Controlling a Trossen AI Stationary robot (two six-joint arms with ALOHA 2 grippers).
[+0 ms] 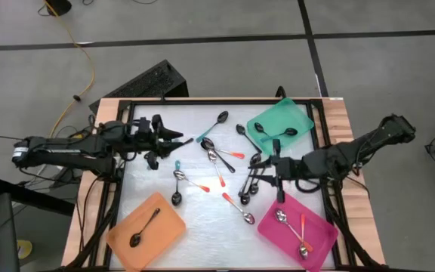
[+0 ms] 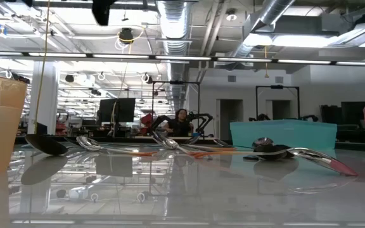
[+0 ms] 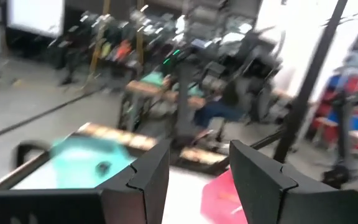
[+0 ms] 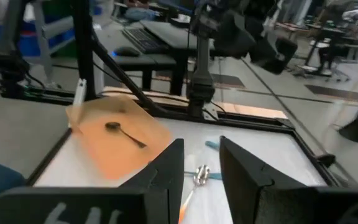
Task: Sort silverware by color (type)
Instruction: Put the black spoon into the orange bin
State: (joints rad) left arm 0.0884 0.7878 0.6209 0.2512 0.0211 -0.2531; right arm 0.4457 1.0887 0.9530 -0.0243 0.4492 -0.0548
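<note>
Several spoons (image 1: 216,157) lie scattered on the white table top, some all silver, some with orange, teal or dark handles. My left gripper (image 1: 178,137) hovers open over the table's far left part, pointing level toward the right, with nothing between its fingers (image 3: 199,149). My right gripper (image 1: 266,168) hovers open over the right part, beside a cluster of dark spoons (image 1: 251,185), pointing left; nothing is between its fingers (image 4: 202,146). In the right wrist view a teal-handled spoon (image 4: 201,175) lies on the table below it.
A teal tray (image 1: 297,115) at the far right holds two dark spoons. An orange tray (image 1: 168,227) at the near left holds one dark spoon (image 1: 143,230). A pink tray (image 1: 319,240) at the near right holds orange-handled spoons. A black frame (image 1: 202,101) rims the table.
</note>
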